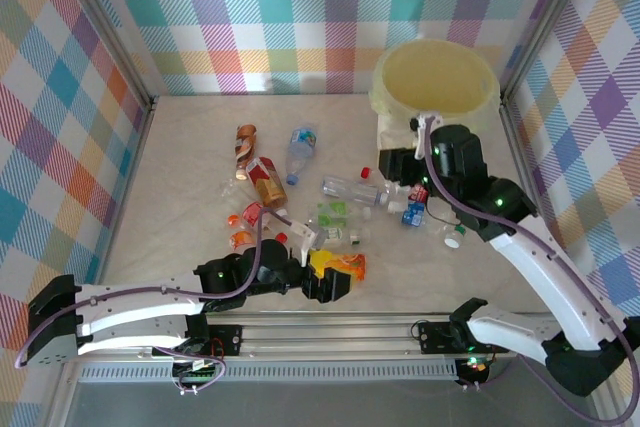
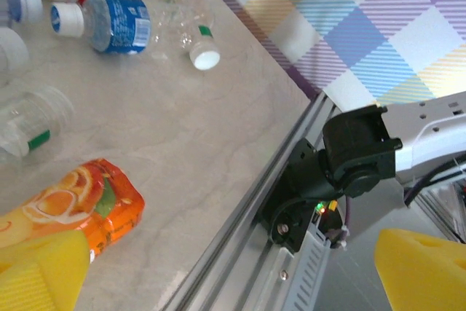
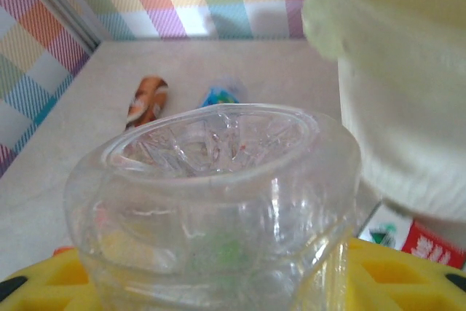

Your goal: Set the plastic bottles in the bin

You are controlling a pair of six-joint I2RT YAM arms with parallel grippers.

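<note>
As you are looking down from the top camera, the bin (image 1: 395, 115) is standing upright and open-mouthed, its yellowish liner (image 1: 383, 95) hanging over the rim. Your right gripper (image 3: 218, 289) is sitting just in front of the bin, high above the table. Its yellow pads (image 3: 393, 271) are pressing in on both sides of a clear bottle (image 3: 211, 180), whose moulded base is facing the wrist camera, so the jaws are closed on it. Your left gripper (image 2: 229, 274) is hovering well to the left of the bin and nearer the arm bases. Its jaws are standing fully apart and holding nothing, with an orange-labelled bottle (image 2: 80, 205) lying just beside one finger. The other plastic bottles (image 1: 350, 190) are lying scattered on the table (image 1: 180, 147), left of the bin and in front of it. A brown-labelled bottle (image 1: 245, 142) is lying farthest to the bin's left, with a blue-labelled bottle (image 1: 300, 152) and a red-labelled bottle (image 1: 267, 182) lying near it. A small blue-wrapped bottle (image 2: 120, 21) and a white-capped bottle (image 2: 204, 52) are lying close in front of the bin.
</note>
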